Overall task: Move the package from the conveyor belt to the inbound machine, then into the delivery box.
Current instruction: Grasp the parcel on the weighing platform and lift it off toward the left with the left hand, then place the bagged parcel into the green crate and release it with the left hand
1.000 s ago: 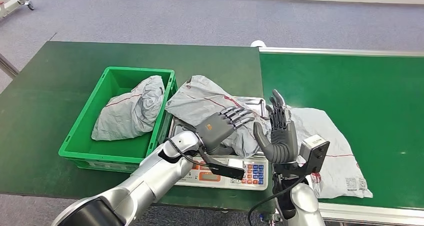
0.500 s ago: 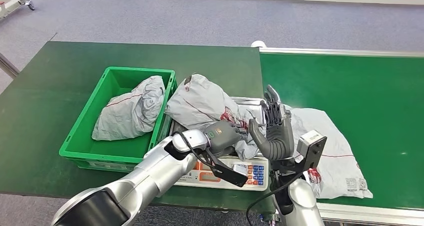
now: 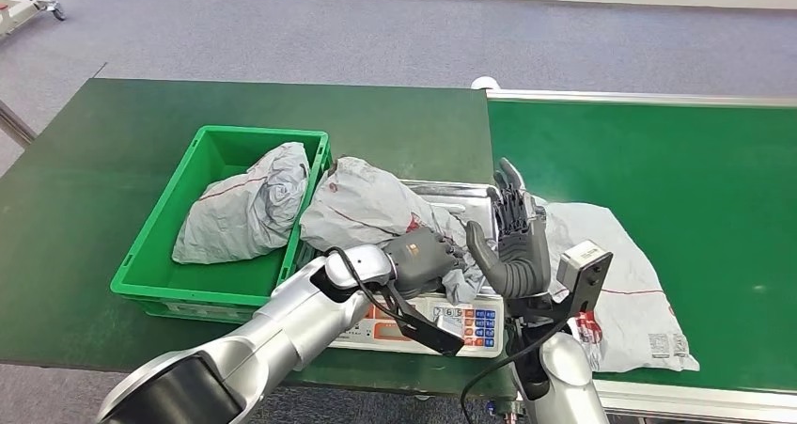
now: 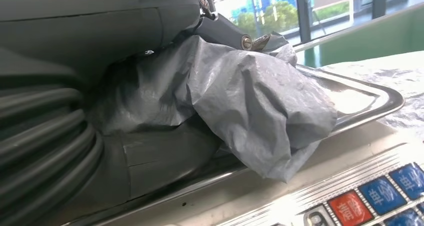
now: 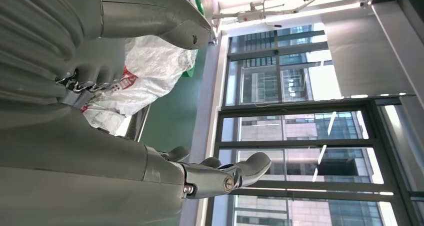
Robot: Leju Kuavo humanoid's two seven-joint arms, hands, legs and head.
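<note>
left robot hand [image 3: 425, 256] grips the grey package [image 3: 371, 210] on the scale tray [image 4: 370, 96]; left wrist view shows bunched plastic in its fingers; right robot hand [image 3: 517, 245] upright, spread, holding nothing

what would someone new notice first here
Probably the left hand gripping a crumpled grey package on the steel tray of the scale. Beside it the right hand stands upright with its fingers apart. Another grey package lies in the green box.
</note>
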